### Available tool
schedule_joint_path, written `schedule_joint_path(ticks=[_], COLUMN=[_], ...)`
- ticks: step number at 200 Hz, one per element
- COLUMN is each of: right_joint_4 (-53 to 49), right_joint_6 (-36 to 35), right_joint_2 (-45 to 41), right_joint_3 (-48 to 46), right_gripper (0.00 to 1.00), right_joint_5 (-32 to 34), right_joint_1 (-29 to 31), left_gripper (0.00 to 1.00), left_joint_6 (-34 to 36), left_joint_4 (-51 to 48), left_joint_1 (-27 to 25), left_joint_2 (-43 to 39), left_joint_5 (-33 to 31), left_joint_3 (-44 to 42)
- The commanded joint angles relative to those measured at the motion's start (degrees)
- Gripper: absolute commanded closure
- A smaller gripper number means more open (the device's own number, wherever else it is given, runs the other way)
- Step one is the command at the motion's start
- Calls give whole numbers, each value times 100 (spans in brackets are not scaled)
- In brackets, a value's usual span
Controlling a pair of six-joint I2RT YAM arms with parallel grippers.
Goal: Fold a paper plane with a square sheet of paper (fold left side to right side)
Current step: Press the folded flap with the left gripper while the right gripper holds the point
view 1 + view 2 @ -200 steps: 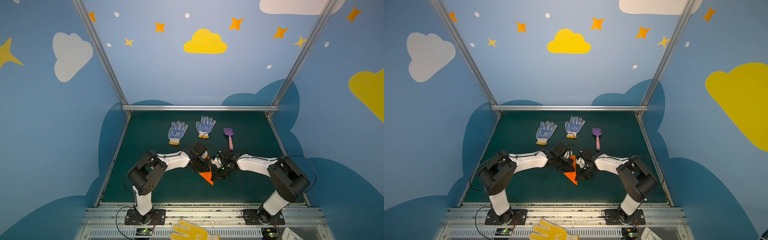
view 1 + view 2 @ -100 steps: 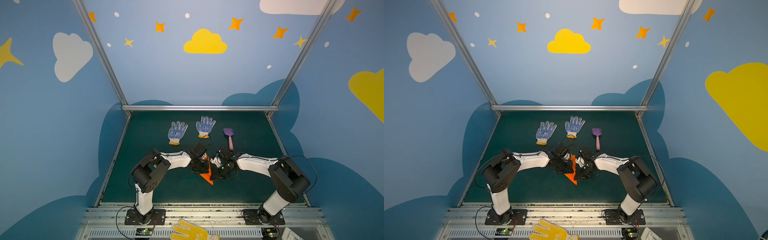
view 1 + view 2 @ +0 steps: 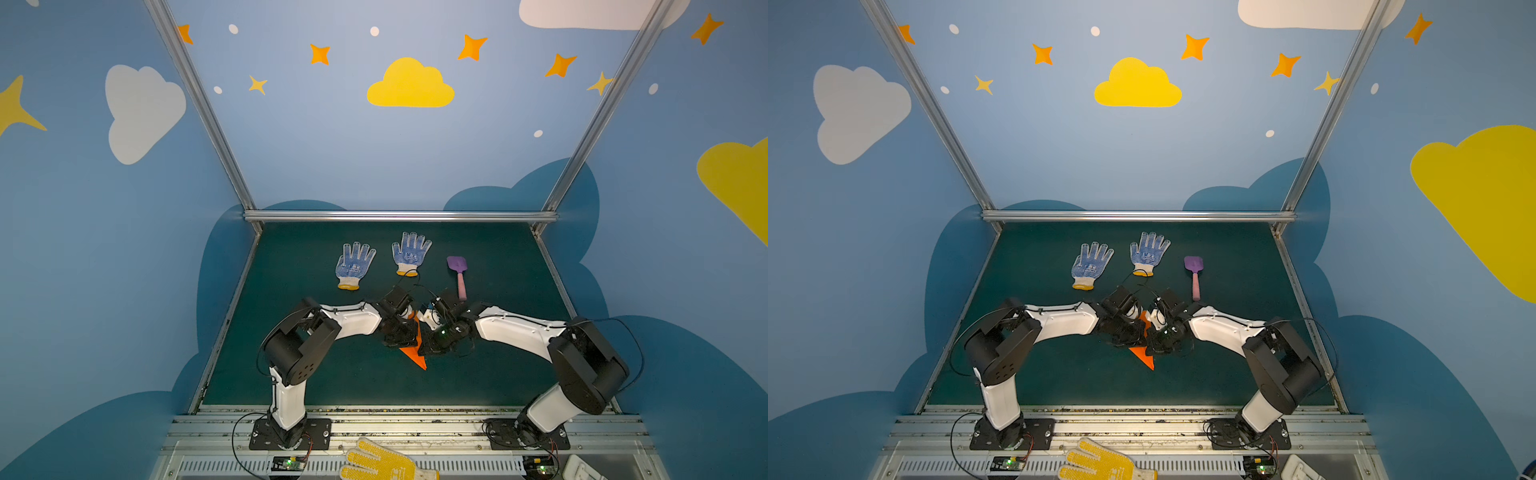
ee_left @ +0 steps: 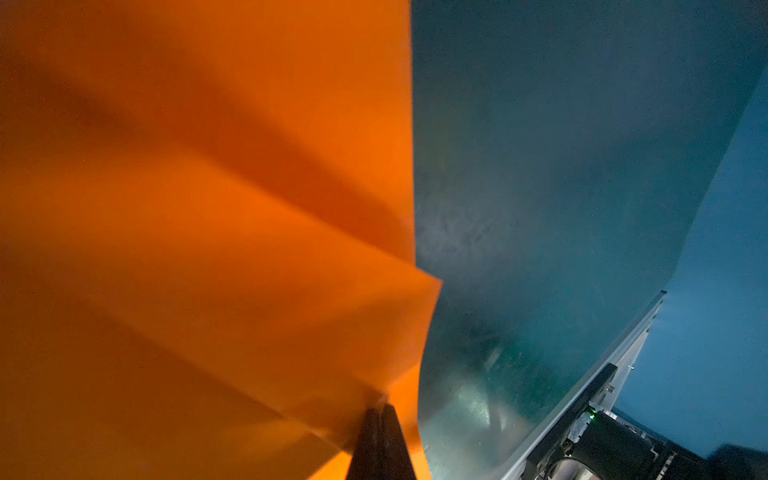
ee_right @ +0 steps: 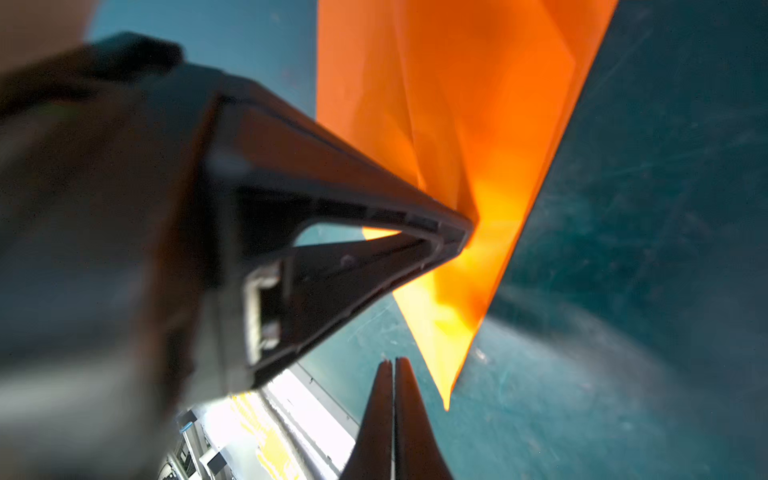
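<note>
On the desk point(image 3: 316, 374), the plane point(image 3: 415, 356) sits just in front of the shovel point(image 3: 458, 274), off its handle end, and appears partly lifted between our two arms in both top views. The biggest risk we see lies with the left end effector point(image 4: 380, 419). It is closed tight on a flap of the plane, so a pull away from the shovel while the rest of the paper drags on the desk could tear the thin sheet or spring the folds open. Next comes the right end effector point(image 5: 392, 386), closed with nothing between its fingers and hanging just beside the plane, toward the end that points away from the shovel. Shut like this it can only push. A careless nudge could crumple a wing, or it could knock the left end effector, which is very close. A smaller risk is that the layers look bowed rather than flat, so pressing now may set a crooked crease. Smallest of all, the nose point(image 5: 446, 405) may bend if it is driven into the desk.
</note>
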Motion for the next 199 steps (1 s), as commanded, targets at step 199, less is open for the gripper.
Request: schedule_joint_path(ticks=[199], right_joint_4=[166], right_joint_6=[10], right_joint_2=[270], right_joint_3=[-745], right_gripper=[100], right_joint_5=[472], right_joint_1=[280], left_gripper=[96], left_joint_6=[-77], left_joint_4=[-158], left_joint_1=[93], left_joint_2=[71], left_joint_5=[-350], left_joint_3=[-189])
